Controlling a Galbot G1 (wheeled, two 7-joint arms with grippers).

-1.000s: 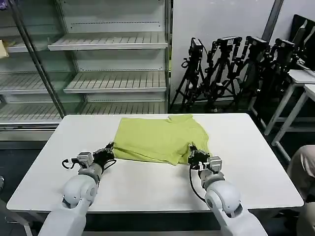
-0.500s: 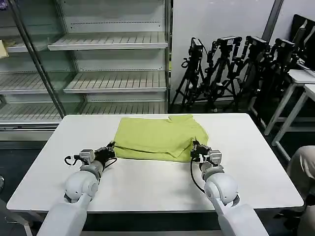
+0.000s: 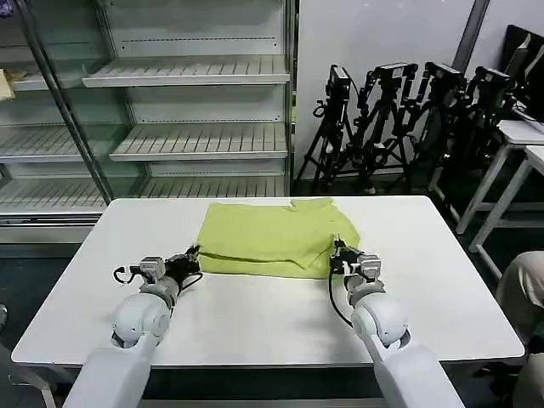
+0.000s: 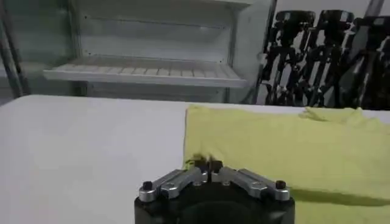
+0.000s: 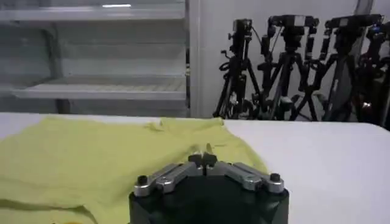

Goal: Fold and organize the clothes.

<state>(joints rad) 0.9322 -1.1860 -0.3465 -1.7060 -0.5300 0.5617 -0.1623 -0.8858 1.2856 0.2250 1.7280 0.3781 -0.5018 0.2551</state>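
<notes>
— At the near edge of the plain white table [image 3: 255,323], what is gripped by the two claws?

— Nothing that can be confirmed. The left gripper [image 3: 189,257] is seen with its tips pressed together, just beside the near left corner of the soft lime, yellow-green short-sleeved T-shirt [image 3: 276,238]; the right gripper [image 3: 337,252] is likewise clenched, at the near right corner. In the left wrist view the left gripper [image 4: 208,163] is closed at the cloth's edge, and in the right wrist view the right gripper [image 5: 203,159] is closed over the fabric, but whether any cloth is pinched cannot be told.

— How should this step be done well?

— The shirt is judged to be already folded once, a doubled edge being seen along its near side. If another fold is wanted, both corners should be taken evenly and lifted together, so the thin fabric is not skewed or bunched.

— And the room for moving?

— Bare tabletop is left on both sides and in front. Farther back, the shirt's far edge lies near the table's far edge, so little should be pushed that way. Beyond are the metal shelves [image 3: 191,72] and black tripods [image 3: 399,119], well apart.
</notes>
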